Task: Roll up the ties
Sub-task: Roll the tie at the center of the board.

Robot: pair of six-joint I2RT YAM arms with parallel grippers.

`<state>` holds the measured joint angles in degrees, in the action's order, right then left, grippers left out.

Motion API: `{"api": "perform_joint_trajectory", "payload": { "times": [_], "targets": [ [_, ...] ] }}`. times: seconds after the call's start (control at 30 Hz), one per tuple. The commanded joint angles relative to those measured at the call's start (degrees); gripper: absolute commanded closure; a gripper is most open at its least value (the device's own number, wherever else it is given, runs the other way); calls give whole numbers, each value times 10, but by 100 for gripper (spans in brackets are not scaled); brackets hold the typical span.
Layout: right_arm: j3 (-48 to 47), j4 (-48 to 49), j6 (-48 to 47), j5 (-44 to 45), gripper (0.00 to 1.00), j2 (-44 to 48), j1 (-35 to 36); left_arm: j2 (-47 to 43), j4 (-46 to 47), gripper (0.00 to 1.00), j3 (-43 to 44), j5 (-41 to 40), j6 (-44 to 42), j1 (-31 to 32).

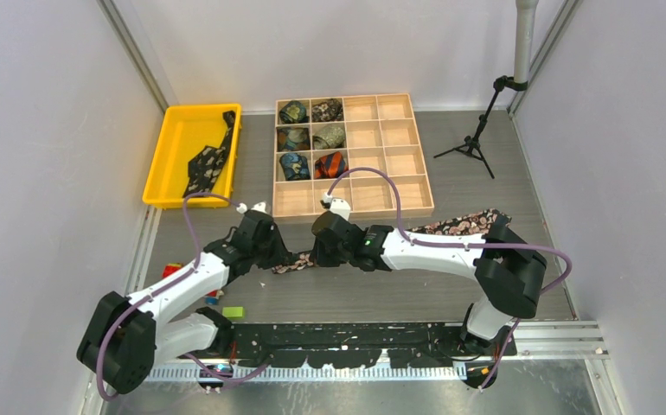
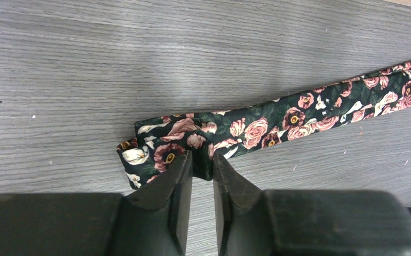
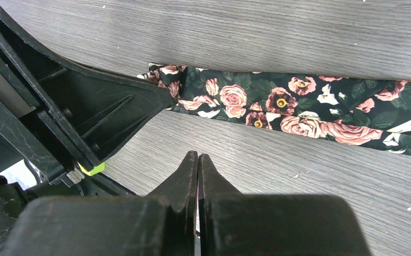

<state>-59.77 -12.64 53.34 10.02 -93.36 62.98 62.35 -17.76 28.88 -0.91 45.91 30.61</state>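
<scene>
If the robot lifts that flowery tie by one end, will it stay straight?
Probably not. The flowery tie lies flat and its end is folded over on itself, so it looks soft and would likely droop. Thin cloth seems light, and pushing it would probably bunch it, not roll.

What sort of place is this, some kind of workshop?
Probably a robotics test cell: a left arm and right arm bolted at a walled-in table edge, a tripod stand at the back, and a wooden divided tray holding rolled ties.
</scene>
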Motion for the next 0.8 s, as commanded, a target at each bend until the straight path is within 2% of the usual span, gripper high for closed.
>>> {"api": "perform_joint_trajectory", "payload": {
  "times": [0.0,0.17,0.47,0.53,0.63,0.77],
  "targets": [
    [-9,10,5,13,96,21,-1,-8,24,73,-6,6,-7,-3],
    [-35,-6,6,7,96,8,-1,-30,14,63,-1,6,-8,-3],
    [-109,-52,-4,0,94,-21,-1,-112,-67,63,19,-22,-20,-3],
    [-125,-59,-4,-1,91,-33,-1,-134,-95,64,25,-45,-29,-3],
    [-153,-68,-9,-4,80,-59,-2,-159,-134,67,30,-73,-34,-3],
    [-208,-93,-22,-16,64,-97,-4,-155,-130,72,28,-76,-33,-3]
  ]
}}
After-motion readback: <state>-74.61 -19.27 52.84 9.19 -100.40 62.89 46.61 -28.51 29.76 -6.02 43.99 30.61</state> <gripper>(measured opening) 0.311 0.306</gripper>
